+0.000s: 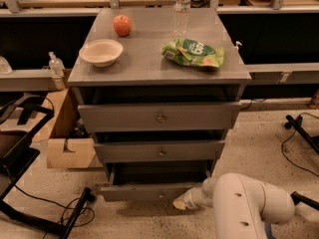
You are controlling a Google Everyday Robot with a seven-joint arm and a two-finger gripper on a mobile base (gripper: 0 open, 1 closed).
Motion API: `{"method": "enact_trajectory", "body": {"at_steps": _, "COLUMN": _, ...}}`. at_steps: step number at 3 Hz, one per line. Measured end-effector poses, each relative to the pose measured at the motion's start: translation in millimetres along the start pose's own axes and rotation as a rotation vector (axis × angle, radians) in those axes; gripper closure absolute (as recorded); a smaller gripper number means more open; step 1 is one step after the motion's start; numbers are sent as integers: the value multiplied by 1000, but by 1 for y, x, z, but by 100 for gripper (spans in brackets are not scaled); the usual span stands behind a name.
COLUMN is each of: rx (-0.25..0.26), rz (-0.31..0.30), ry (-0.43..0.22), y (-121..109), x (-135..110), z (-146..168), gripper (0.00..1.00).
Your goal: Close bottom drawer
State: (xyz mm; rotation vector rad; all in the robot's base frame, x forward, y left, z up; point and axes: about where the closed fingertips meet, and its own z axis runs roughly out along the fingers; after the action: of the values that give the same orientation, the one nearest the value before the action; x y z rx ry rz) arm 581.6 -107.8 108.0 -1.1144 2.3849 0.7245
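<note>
The grey cabinet has three drawers. The bottom drawer, the narrowest, with a small round knob, is pulled partly out, its dark inside showing above the front panel. My gripper is at the end of the white arm, low at the drawer front's right end, touching or almost touching the panel. The fingertips look pale and close together.
On the cabinet top are a red apple, a cream bowl, a green chip bag and a water bottle. A cardboard box and black cables lie on the floor left; a black stand foot stands right.
</note>
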Motion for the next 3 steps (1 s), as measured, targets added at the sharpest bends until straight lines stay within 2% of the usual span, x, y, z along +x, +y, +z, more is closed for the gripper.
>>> {"method": "enact_trajectory", "body": {"at_steps": 3, "rx": -11, "rz": 1, "ry": 3, "y": 6, "x": 1, "z": 6, "gripper": 15}}
